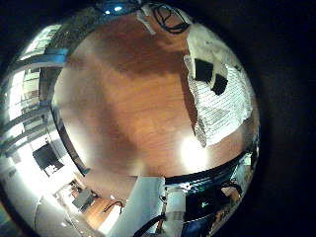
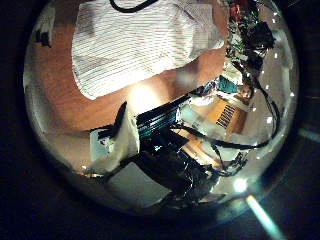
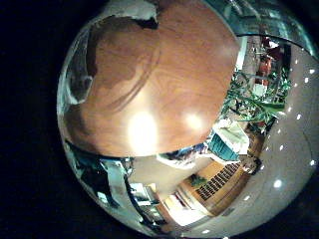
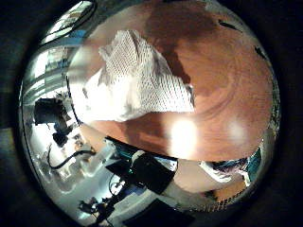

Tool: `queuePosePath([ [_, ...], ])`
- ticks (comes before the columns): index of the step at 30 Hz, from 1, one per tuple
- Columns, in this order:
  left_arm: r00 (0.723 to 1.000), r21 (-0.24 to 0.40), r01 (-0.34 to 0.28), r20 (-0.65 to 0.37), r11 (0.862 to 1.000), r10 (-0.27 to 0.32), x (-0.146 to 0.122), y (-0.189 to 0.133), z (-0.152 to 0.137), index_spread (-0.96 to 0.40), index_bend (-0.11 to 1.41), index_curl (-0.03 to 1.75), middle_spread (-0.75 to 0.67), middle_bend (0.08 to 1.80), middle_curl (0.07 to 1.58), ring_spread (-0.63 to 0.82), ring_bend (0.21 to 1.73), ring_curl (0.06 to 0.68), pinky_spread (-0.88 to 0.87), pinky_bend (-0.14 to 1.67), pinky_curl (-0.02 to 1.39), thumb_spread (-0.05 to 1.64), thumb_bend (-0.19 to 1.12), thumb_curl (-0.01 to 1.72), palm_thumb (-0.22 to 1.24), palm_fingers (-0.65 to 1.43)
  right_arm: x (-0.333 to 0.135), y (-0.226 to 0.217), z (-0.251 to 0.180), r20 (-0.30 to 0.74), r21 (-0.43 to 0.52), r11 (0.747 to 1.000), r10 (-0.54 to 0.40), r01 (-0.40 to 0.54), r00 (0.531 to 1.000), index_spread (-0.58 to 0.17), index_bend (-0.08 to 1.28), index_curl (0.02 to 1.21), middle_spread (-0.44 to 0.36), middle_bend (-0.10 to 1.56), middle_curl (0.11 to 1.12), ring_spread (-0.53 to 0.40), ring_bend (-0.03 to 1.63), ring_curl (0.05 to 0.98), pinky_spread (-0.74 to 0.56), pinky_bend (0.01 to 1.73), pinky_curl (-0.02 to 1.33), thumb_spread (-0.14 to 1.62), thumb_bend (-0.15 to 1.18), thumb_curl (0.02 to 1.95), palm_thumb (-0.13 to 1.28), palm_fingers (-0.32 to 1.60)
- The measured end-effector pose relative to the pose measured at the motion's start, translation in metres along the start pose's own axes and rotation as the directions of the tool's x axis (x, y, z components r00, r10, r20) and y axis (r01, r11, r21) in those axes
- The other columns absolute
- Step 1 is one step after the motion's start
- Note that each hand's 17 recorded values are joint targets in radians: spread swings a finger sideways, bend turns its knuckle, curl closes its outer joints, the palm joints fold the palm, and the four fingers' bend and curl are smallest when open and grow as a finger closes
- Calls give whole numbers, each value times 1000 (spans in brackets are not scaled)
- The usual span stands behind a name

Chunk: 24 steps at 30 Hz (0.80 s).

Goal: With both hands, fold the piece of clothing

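Striped shirt (image 4: 142, 80) on wooden table (image 4: 222, 90)

From my seat this cam is mostly bare wooden table (image 3: 164, 85), with a bit of the pale garment (image 3: 135, 10) poking in at the table's far edge.

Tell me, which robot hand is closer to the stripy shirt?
Left, probably, though it's close. The left hand hangs right over the shirt; the right hand hangs beside it, slightly farther.

L hand (image 1: 207, 77) above, nothing held.
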<state>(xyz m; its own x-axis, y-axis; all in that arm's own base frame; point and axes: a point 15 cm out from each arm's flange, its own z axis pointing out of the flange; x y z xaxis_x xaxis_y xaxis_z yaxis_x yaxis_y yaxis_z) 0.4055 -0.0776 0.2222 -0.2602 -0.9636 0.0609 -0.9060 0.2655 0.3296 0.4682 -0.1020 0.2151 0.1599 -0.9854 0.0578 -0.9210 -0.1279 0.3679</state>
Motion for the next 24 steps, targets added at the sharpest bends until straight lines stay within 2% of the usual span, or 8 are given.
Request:
queuePosePath([
  [7, 1000, -8, -2, 1, 1000, 2, 5, 5, 4, 17, 183, 573, 268, 182, 435, 76, 832, 358, 49, 441, 684, 1152, -19, 371, 485, 88, -8, -9, 33, 12, -71, 997, -20, 21, 1000, -288, 163, 350, -17, 375, 409, -13, 721, 319, 360, 576, 385, 1067, -20, 330, 408, 154],
  [10, 1000, -11, -5, 3, 1000, 5, 8, 7, 7, 19, 186, 552, 267, 182, 419, 84, 821, 351, 60, 424, 667, 1152, -19, 370, 485, 94, -11, -10, 41, 11, -88, 996, -31, 32, 999, -297, 166, 340, -30, 368, 401, -51, 773, 321, 326, 575, 371, 1065, -5, 345, 470, 247],
  [12, 1000, -7, -10, 6, 1000, 10, 13, 8, 7, 25, 186, 539, 266, 181, 408, 90, 815, 346, 69, 418, 657, 1152, -19, 369, 485, 101, -16, -6, 51, 14, -109, 993, -39, 40, 999, -301, 157, 331, -49, 378, 401, -96, 835, 329, 262, 591, 367, 1065, -4, 357, 514, 334],
  [14, 1000, -12, -13, 5, 1000, 13, 14, 10, 10, 29, 190, 528, 265, 182, 400, 93, 806, 341, 75, 404, 645, 1152, -19, 369, 485, 104, -21, -3, 61, 13, -121, 992, -44, 46, 999, -312, 159, 320, -99, 410, 407, -175, 915, 336, 124, 685, 368, 1065, 15, 378, 595, 556],
  [15, 1000, -10, -13, 6, 1000, 13, 15, 11, 10, 31, 189, 523, 265, 181, 396, 94, 803, 338, 77, 400, 640, 1152, -19, 369, 486, 107, -21, -4, 63, 11, -116, 992, -46, 47, 999, -338, 206, 336, -133, 457, 427, -216, 970, 353, -3, 784, 387, 1068, 29, 394, 643, 824],
  [17, 1000, -14, -21, 5, 1000, 21, 21, 11, 13, 33, 189, 514, 265, 180, 388, 102, 791, 333, 84, 396, 631, 1152, -19, 368, 486, 111, -21, -9, 62, 2, -98, 994, -54, 54, 999, -380, 277, 371, -188, 551, 464, -257, 999, 362, -196, 834, 386, 1064, 41, 416, 712, 1105],
  [20, 1000, -20, -28, 3, 999, 28, 25, 14, 16, 34, 193, 503, 264, 181, 378, 112, 777, 325, 97, 383, 616, 1153, -18, 367, 488, 116, -21, -4, 67, 5, -106, 993, -54, 54, 999, -412, 462, 496, -229, 748, 561, -249, 1075, 438, -286, 924, 466, 1075, 60, 449, 804, 1329],
  [24, 999, -29, -38, 5, 999, 38, 30, 18, 18, 29, 192, 489, 263, 177, 364, 122, 765, 316, 106, 375, 599, 1153, -19, 365, 489, 127, -7, 12, 70, 22, -109, 993, -34, 36, 999, -420, 678, 627, -206, 963, 659, -235, 1182, 501, -286, 1064, 544, 1121, 84, 482, 900, 1290],
])
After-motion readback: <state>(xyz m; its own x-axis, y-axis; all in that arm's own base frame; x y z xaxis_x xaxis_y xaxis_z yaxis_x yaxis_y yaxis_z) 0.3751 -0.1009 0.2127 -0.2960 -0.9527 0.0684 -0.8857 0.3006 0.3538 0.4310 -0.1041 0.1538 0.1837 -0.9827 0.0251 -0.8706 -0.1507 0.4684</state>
